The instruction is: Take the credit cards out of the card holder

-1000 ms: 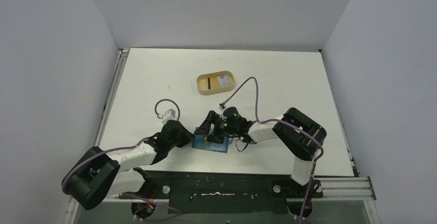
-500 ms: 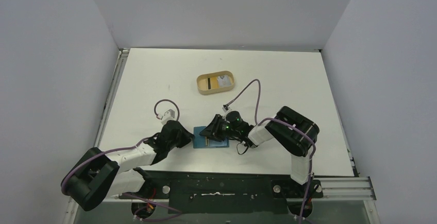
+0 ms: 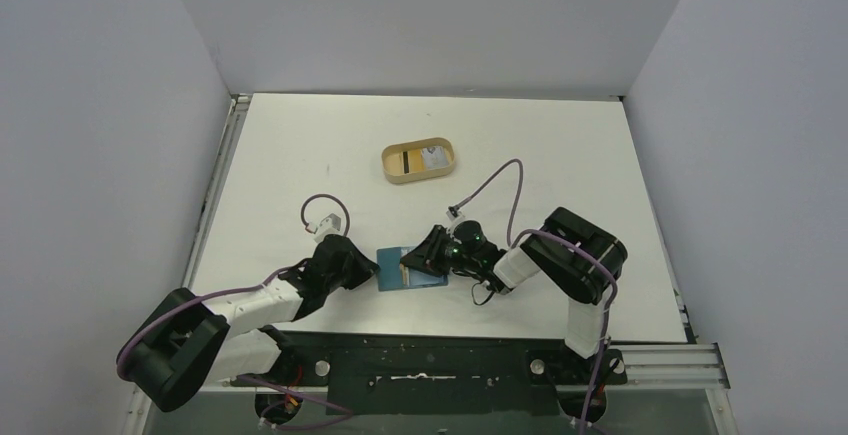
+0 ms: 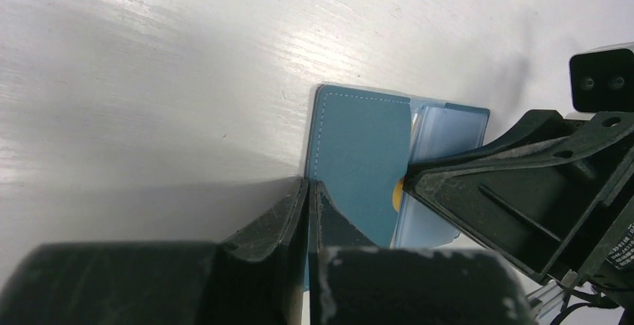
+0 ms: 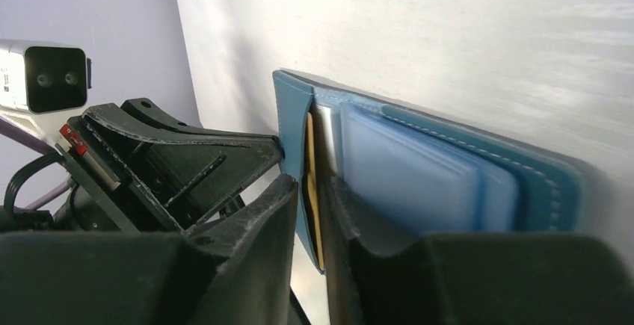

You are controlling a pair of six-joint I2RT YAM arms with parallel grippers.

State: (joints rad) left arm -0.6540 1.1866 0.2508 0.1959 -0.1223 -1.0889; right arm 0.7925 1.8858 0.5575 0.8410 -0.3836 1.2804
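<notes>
Top external view: the small teal folding card holder (image 3: pixel 405 268) lies flat on the white surface (image 3: pixel 300 155), between both arms. Over the last second the right claw (image 3: pixel 428 254) has narrowed from wide apart and shifted slightly along the holder's right side. The left claw (image 3: pixel 372 271) stays at the holder's left edge. A tan oval tray (image 3: pixel 418 160) sits well beyond the holder, with bare surface between them.

Left wrist view: the left claw is clenched on the holder's thin edge, anchoring it.

Right wrist view: the right claw is closing around a yellow-edged card (image 5: pixel 309 190), apparently with the teal flap beside it. The pale blue pieces are the holder's clear plastic sleeves. Extraction has not begun; this card is not yet out. Room to pull lies beyond the holder; the surface's near edge is close.
</notes>
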